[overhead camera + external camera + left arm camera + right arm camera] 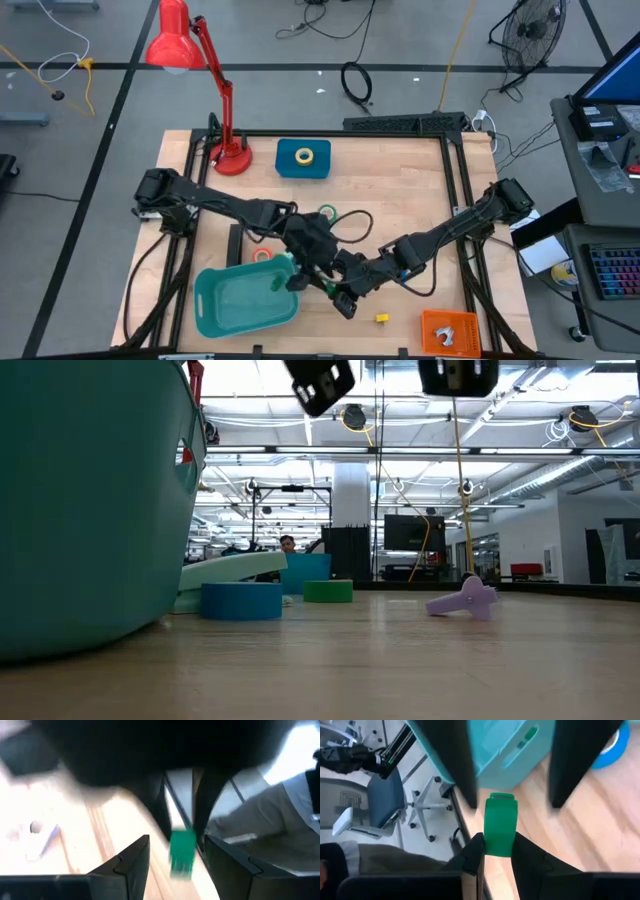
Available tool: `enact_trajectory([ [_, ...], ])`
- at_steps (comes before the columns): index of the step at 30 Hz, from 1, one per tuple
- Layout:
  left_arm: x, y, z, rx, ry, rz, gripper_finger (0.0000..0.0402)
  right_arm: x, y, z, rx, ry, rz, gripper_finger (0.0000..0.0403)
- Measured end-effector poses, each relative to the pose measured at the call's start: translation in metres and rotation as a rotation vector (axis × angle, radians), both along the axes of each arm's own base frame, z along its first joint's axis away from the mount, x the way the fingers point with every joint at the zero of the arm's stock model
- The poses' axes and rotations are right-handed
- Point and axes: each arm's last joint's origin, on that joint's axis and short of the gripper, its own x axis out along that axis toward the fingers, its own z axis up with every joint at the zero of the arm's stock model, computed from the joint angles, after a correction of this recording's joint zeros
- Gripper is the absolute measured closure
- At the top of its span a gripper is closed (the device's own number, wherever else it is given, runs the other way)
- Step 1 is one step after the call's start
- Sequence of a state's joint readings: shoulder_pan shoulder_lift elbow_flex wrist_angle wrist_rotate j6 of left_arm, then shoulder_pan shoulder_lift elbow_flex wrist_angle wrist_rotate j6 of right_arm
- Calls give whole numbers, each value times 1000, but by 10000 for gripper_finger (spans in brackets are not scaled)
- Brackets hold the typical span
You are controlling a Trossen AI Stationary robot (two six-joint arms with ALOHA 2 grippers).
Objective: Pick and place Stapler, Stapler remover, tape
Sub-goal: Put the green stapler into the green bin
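My right gripper (499, 862) is shut on a small bright-green flat piece (500, 822), above the table beside the teal bin (240, 305). My left gripper (175, 865) is open. Its fingers stand on either side of the piece's far end (181, 851) without plainly touching it. In the high view the two grippers meet at the bin's right corner, the left (305, 275) and the right (338, 295). The black stapler (235, 245) lies flat on the table by the left arm. A blue tape roll (240, 600) and a green one (328, 591) lie flat on the table. My right gripper pinches the green piece by its near end (499, 849) between its two fingers. The piece sticks out forward past the fingers, toward the bin. It is lifted clear of the table.
A red desk lamp (225, 150) stands at the far left, with a blue box (303, 160) bearing a yellow tape roll beside it. A purple piece (465, 600), a yellow cube (382, 318) and an orange thing (450, 330) lie near the front right. A person shows beyond the table.
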State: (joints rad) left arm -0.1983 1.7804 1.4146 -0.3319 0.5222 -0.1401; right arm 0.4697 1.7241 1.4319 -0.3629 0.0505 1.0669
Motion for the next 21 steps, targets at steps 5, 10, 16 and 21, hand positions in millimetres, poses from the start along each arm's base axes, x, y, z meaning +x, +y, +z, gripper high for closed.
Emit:
enact_trajectory([
  [5,3,8,0,-17,13,-8,221,-5,5,-2,0,33,5,342],
  [10,4,10,0,-27,10,-11,238,-6,7,-2,6,32,4,342],
  [16,2,4,0,-30,13,-32,245,-4,4,-2,0,31,-2,342],
  [21,2,3,0,-24,4,-34,245,-2,0,-1,-2,26,-15,342],
])
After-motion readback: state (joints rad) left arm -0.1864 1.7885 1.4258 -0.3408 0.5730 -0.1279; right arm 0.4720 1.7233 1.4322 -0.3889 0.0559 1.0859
